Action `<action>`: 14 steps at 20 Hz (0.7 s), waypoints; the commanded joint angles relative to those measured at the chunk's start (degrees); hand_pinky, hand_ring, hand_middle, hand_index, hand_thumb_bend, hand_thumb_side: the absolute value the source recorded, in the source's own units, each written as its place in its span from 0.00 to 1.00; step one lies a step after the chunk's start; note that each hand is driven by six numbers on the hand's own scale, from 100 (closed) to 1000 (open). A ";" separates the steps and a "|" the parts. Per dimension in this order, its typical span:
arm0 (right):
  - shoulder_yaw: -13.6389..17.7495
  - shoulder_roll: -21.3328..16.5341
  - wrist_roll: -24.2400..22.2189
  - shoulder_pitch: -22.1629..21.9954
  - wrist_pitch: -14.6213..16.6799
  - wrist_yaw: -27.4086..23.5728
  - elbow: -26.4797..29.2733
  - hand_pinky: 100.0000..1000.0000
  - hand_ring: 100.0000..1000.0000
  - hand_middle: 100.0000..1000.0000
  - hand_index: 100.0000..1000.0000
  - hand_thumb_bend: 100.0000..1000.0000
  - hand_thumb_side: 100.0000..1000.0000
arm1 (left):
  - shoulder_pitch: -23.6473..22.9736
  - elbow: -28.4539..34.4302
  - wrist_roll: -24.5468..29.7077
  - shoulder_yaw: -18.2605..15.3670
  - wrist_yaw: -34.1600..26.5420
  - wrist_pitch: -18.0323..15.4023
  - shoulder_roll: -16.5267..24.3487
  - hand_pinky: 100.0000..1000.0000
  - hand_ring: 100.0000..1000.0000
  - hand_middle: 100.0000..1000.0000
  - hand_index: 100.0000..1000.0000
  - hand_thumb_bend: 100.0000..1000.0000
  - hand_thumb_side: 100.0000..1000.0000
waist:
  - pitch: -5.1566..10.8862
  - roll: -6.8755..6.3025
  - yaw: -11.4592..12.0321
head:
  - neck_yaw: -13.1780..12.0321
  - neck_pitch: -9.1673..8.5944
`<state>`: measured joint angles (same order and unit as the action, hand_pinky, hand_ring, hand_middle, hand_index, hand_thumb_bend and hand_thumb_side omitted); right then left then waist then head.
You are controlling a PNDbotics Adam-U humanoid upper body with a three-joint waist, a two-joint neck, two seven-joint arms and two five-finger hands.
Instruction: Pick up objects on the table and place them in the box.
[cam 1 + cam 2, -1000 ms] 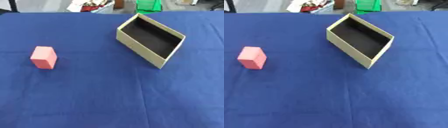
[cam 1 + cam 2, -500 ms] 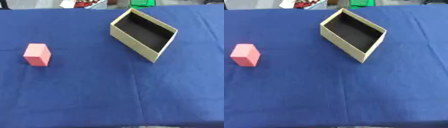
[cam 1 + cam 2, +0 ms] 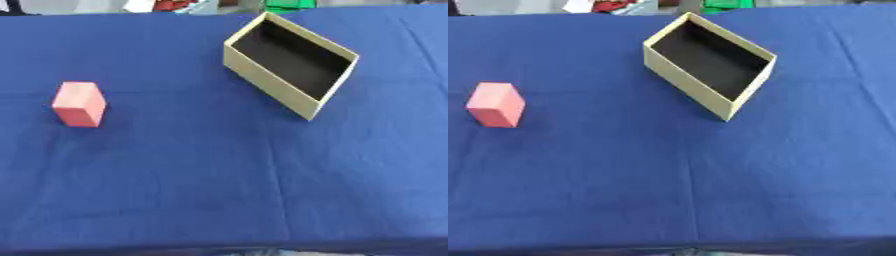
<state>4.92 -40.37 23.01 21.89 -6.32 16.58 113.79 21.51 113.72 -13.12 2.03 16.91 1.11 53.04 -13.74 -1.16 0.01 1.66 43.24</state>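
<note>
A pink block [image 3: 80, 104] stands on the blue tablecloth [image 3: 201, 170] at the left. A tan cardboard box [image 3: 267, 76] with a dark inside lies at the upper middle, turned at an angle, with nothing visible in it. The block and the box are well apart. Neither of my hands shows in either view.
The table's near edge [image 3: 227, 248] shows along the bottom. Beyond the far edge lie a green thing [image 3: 289, 4] and some red and white clutter [image 3: 166, 5].
The whole picture has shifted: the camera has tilted down, so the table's near edge now shows and the far edge sits higher. The block and box keep their places on the cloth.
</note>
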 commanded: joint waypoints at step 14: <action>-0.19 -2.40 -0.82 0.98 0.00 0.27 0.80 0.79 0.77 0.78 0.82 0.00 0.94 | 5.86 -3.89 13.73 13.78 12.37 -7.59 10.53 0.80 0.86 0.85 0.91 0.56 0.61 | 1.34 -0.70 -0.47 | -1.19 -1.90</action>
<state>4.48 -40.73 22.42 22.18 -6.34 16.58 113.79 26.43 110.26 -0.43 15.41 28.53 -5.77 61.48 -13.43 -1.85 -0.40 0.62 42.03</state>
